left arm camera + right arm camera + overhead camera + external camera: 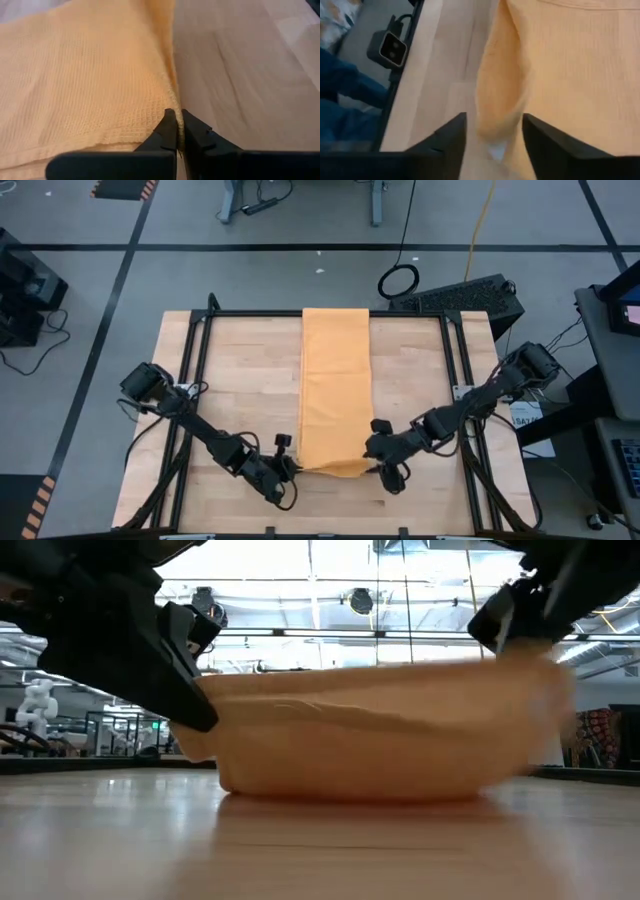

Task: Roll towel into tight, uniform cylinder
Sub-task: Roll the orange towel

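The mustard-yellow towel (335,380) lies folded into a long strip from the table's far edge toward its near side. Its near end (380,740) is raised off the wood at both corners and sags in the middle onto the table. My left gripper (288,470) is shut on the near left corner, and it also shows in the left wrist view (179,131). My right gripper (380,463) is at the near right corner with cloth between its fingers (494,135). A small white label (496,150) shows there. My left gripper pinches the towel's left side edge (172,102) at the near corner between its two fingers. It comes in low from the near left. The corner is lifted and several layers show at the edge. My right gripper has a thick bunched fold of the towel's near right corner (500,115) between its open fingers. It comes in low from the near right. The corner (545,690) is lifted off the table.
A black metal frame (200,315) borders the wooden table top. A small camera (392,47) sits on the frame rail at the table's edge, with a person's blue sleeve (340,85) behind it. Bare wood lies left and right of the strip.
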Controlling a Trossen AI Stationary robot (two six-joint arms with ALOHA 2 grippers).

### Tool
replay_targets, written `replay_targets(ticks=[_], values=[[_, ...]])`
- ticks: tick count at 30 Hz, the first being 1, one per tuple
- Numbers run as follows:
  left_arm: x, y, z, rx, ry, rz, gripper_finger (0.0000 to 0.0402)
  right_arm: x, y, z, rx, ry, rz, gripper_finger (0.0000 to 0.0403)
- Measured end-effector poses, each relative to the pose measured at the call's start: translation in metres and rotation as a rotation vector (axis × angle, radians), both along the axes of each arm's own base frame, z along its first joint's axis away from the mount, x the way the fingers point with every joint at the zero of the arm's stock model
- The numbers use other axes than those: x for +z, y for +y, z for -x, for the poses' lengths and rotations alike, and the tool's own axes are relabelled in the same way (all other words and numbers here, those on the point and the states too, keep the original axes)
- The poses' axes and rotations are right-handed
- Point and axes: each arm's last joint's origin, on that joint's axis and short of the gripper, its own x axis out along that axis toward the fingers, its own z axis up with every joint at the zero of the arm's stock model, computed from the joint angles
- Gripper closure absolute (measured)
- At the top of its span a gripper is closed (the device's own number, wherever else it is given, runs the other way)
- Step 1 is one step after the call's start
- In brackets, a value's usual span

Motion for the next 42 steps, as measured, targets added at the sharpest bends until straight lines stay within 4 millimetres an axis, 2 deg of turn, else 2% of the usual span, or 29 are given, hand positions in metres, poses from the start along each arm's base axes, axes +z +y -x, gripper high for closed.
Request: replay_targets(ticks=[5, 11, 16, 22, 27, 32, 42], values=[[0.000, 0.004, -0.003, 0.012, 0.002, 0.005, 0.0394, -0.014, 0.019, 0.006, 0.059, 0.043, 0.032, 0.0160], [0.000, 0.010, -0.006, 0.016, 0.011, 0.019, 0.0394, -0.028, 0.041, 0.010, 0.134, 0.037, 0.045, 0.0160], [0.000, 0.011, -0.007, 0.010, 0.019, 0.031, 0.0393, -0.047, 0.053, 0.014, 0.177, 0.074, 0.118, 0.0189], [-0.001, 0.010, -0.007, -0.005, 0.028, 0.045, 0.0393, -0.059, 0.054, 0.011, 0.109, 0.036, 0.225, 0.0223], [-0.001, 0.010, -0.007, -0.007, 0.029, 0.046, 0.0393, -0.075, 0.060, 0.005, 0.131, 0.024, 0.220, 0.0238], [-0.001, 0.010, -0.007, -0.009, 0.031, 0.049, 0.0393, -0.085, 0.061, 0.002, 0.072, 0.044, 0.200, 0.0263], [-0.001, 0.009, -0.007, 0.002, 0.045, 0.105, 0.0393, -0.083, 0.061, 0.003, 0.048, 0.069, 0.134, 0.0394]])
